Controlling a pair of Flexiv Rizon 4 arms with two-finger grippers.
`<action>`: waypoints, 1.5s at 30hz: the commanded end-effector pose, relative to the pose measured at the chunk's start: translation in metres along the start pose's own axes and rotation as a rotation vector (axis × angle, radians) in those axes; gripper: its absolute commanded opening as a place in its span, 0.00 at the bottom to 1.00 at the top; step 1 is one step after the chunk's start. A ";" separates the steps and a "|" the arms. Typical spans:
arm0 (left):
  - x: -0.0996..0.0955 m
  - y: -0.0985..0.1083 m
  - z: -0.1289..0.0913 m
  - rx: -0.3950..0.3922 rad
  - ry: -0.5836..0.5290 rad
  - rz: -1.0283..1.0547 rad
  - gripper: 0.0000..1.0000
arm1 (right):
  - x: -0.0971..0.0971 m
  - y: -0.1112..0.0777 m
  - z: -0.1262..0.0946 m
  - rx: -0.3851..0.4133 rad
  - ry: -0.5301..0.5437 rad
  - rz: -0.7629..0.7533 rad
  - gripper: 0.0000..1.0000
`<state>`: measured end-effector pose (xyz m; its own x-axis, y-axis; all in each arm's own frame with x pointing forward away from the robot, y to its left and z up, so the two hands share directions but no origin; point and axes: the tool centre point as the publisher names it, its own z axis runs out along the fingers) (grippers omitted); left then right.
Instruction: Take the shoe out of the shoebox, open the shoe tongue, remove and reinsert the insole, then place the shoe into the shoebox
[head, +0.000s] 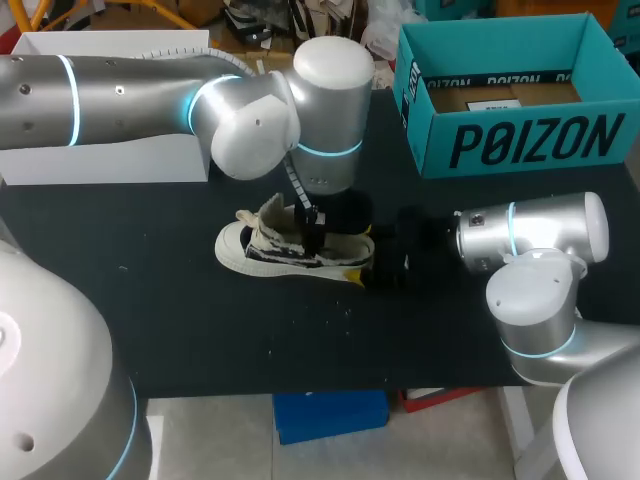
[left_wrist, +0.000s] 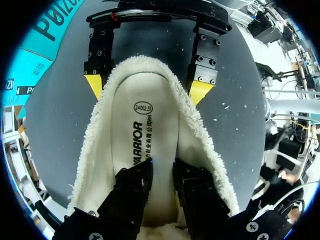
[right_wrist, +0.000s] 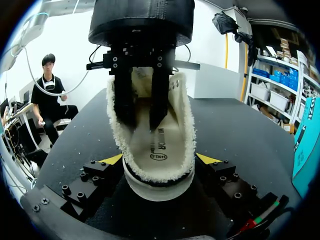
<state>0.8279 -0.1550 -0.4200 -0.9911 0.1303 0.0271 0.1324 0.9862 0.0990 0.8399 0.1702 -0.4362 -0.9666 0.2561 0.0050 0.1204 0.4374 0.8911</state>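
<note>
The black bench (head: 150, 320) carries an open teal shoebox (head: 520, 140), which stands well apart from both grippers, beyond the right arm. The fleece-lined shoe (head: 290, 250) rests on its sole outside the box. The right gripper (right_wrist: 160, 161) is clamped on its heel, with one yellow tip against each side. The left gripper (left_wrist: 161, 182) reaches down into the shoe's opening. Its fingers are slightly apart with nothing between them, over the pale insole (left_wrist: 145, 125) lying inside.
</note>
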 end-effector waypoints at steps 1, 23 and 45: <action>0.005 0.001 0.019 -0.021 -0.142 0.001 0.27 | -0.002 0.000 0.001 0.003 -0.001 0.002 0.00; -0.034 0.016 0.046 -0.043 -0.432 -0.026 0.29 | -0.002 0.000 0.001 0.003 -0.001 0.002 0.00; -0.048 0.004 0.050 0.007 -0.337 0.080 0.00 | -0.002 0.000 0.001 0.003 -0.001 0.002 0.00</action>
<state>0.8458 -0.1550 -0.4208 -0.9150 0.2222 -0.3367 0.1904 0.9737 0.1251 0.8412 0.1700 -0.4363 -0.9661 0.2582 0.0048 0.1212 0.4367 0.8914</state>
